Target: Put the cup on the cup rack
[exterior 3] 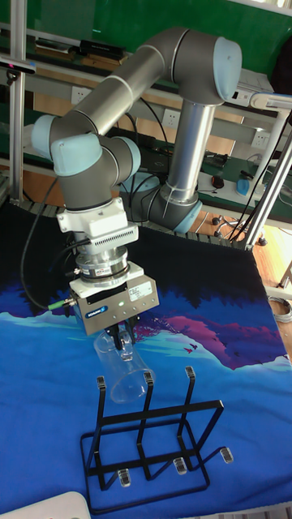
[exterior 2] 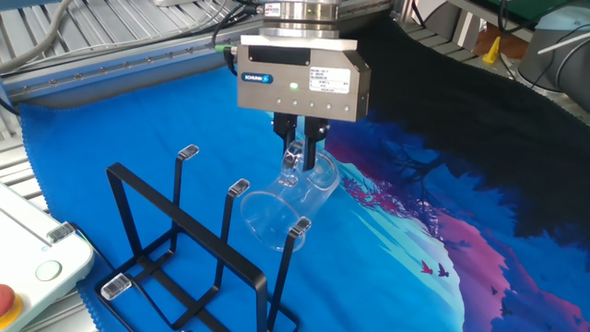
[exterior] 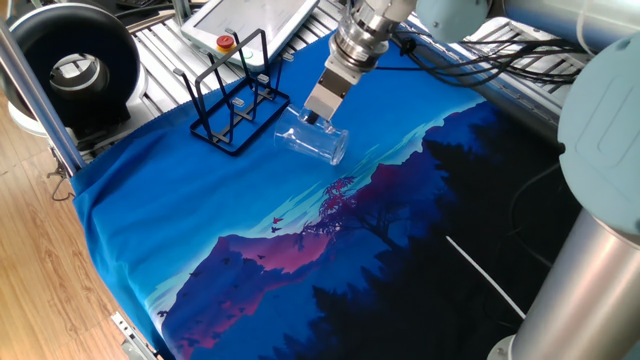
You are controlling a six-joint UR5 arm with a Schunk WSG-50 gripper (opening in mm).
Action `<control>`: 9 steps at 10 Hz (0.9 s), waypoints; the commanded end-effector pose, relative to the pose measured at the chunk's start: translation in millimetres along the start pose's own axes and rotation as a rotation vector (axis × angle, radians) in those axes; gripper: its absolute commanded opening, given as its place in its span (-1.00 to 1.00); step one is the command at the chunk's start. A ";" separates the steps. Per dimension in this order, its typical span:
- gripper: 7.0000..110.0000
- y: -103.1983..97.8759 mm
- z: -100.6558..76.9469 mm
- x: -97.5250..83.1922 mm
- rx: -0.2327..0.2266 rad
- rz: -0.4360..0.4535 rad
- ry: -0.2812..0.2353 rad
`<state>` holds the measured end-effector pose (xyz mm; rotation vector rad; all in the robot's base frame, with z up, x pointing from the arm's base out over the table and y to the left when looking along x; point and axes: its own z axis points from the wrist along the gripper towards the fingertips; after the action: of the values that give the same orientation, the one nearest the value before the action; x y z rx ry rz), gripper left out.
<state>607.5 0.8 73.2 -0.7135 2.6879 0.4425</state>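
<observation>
The clear cup (exterior 2: 273, 219) hangs tilted on its side, its open mouth turned toward the cup rack (exterior 2: 175, 258). My gripper (exterior 2: 301, 166) is shut on the cup's handle from above, both fingers outside the cup. In the tall fixed view the cup (exterior 3: 126, 375) overlaps the tips of the black wire rack's (exterior 3: 150, 442) upright prongs, below the gripper (exterior 3: 123, 340). In one fixed view the cup (exterior: 312, 142) sits just right of the rack (exterior: 232, 100), under the gripper (exterior: 318, 117). I cannot tell whether the cup touches a prong.
A blue printed cloth (exterior: 250, 230) covers the table. A white pendant with a red button (exterior: 245, 22) lies behind the rack, and a black round device (exterior: 72, 68) stands at the far left. Cables (exterior: 470, 55) trail behind the arm.
</observation>
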 end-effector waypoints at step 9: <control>-0.71 1.9 -9.1 4.1 -0.041 -0.009 -0.087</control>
<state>597.1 -6.5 73.8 -0.7223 2.6430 0.4787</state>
